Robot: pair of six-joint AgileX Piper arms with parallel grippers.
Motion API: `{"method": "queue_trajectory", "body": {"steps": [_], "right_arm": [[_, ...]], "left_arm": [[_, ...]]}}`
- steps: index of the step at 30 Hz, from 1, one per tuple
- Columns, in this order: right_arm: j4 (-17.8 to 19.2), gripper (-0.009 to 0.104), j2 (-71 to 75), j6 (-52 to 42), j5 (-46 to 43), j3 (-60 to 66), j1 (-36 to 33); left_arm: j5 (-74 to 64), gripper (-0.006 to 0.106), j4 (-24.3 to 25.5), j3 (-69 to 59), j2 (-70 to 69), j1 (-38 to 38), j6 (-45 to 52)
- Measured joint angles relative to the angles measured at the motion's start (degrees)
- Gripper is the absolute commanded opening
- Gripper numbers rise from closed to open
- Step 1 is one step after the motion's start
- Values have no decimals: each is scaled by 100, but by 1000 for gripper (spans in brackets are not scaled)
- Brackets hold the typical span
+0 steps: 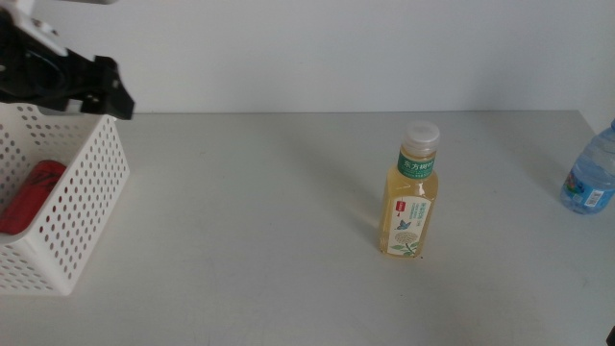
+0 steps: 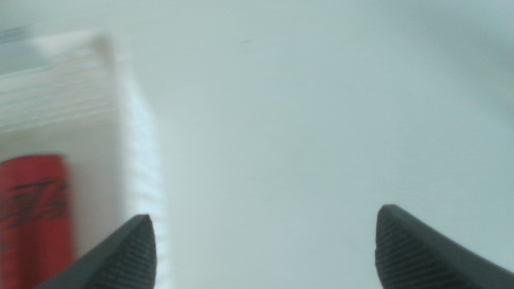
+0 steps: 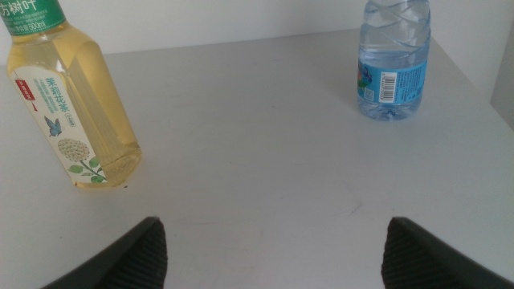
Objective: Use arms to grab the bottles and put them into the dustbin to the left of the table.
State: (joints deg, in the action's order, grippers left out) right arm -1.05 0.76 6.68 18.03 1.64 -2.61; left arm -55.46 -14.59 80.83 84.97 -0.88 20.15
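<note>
Left hand (image 1: 104, 94) hangs released over the dustbin (image 1: 86, 207) holding the red can (image 1: 29, 195), right hand (image 3: 273, 257) spread, empty; your tea bottle (image 1: 411, 197) stands mid-worktop (image 1: 250, 211), likely full, smooth, stiff, so grip mid-label, below the cap.

A plain white wall (image 1: 317, 53) runs behind the tabletop (image 1: 250, 221), which is pale grey, matte and evenly lit.
</note>
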Motion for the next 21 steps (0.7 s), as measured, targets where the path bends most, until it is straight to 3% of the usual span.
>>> {"method": "queue_trajectory", "body": {"steps": [5,13,21], "right_arm": [[0,73,0,0,0,0,0],[0,73,0,0,0,0,0],[0,73,0,0,0,0,0]], "left_arm": [[790,94,417,-876,-659,1364,-879],[3467,94,886,-3019,-1847,3404,-1230],[4093,93,1195,-4028,-2693,4341,-1548]]}}
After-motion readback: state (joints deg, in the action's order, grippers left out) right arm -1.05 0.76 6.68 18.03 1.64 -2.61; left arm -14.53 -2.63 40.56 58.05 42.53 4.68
